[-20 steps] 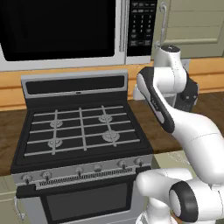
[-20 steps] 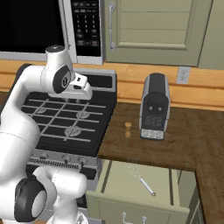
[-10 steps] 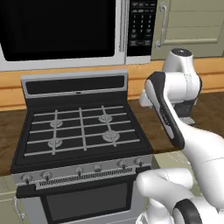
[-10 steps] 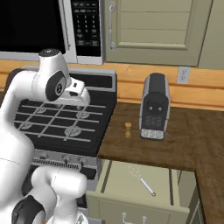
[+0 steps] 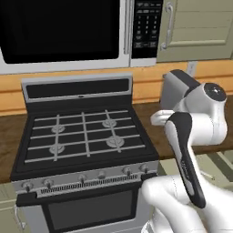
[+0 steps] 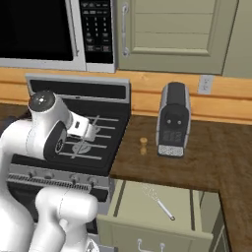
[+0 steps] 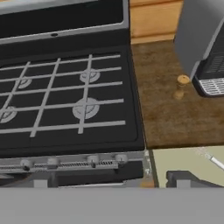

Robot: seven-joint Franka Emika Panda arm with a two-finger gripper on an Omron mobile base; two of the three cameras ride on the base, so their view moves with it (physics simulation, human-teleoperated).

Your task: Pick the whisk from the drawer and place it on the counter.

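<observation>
Right base view: thin silver whisk (image 6: pixel 159 201) flat, diagonal in open drawer (image 6: pixel 133 206)

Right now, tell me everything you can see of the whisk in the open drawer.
The whisk is a thin, silver-looking wire tool lying flat on the pale bottom of the open drawer, just in front of the counter edge. Its looped wire head points toward the counter and its slim straight handle runs diagonally toward the drawer's front right. Nothing else touches it, and the gripper is well away, over by the stove. In the hand view just a short piece of it shows at the right edge.
</observation>
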